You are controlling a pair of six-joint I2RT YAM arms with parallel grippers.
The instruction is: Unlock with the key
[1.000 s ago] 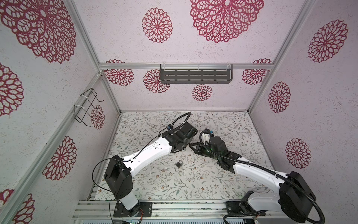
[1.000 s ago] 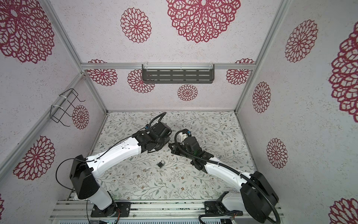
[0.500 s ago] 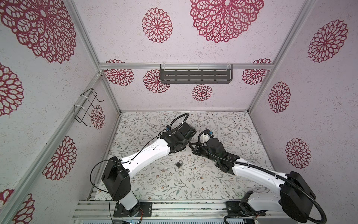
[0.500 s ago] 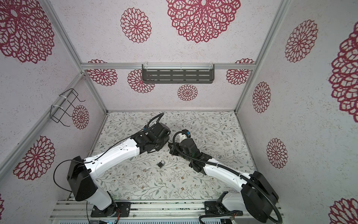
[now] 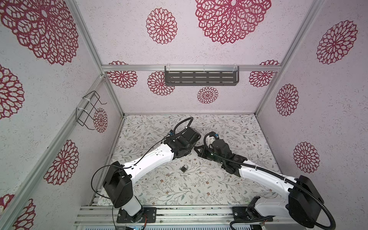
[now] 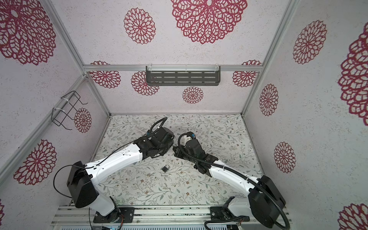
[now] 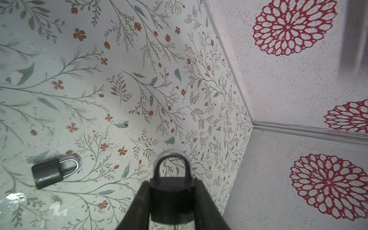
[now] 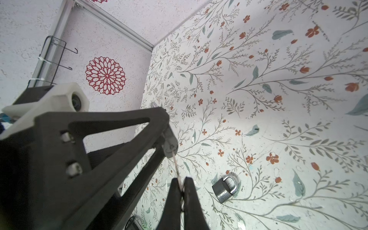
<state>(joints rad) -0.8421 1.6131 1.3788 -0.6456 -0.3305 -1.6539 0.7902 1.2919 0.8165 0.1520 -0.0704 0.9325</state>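
Holding the padlock (image 7: 172, 201) above the bench (image 7: 119, 59) between the left fingers (image 7: 139, 205), we pinch the key (image 8: 176, 163) in the right fingers (image 8: 172, 199) with its tip at the padlock's underside; the shackle (image 7: 172, 155) looks seated, so we judge the turn is left to do.

The left arm (image 5: 151, 159) and the right arm (image 5: 258, 175) are extending inward, with the wrists facing each other tip to tip. The left gripper (image 7: 172, 191) is clamping a padlock (image 7: 172, 201). The right gripper (image 8: 181, 184) is pinching a key (image 8: 176, 165), jaws fully closed.
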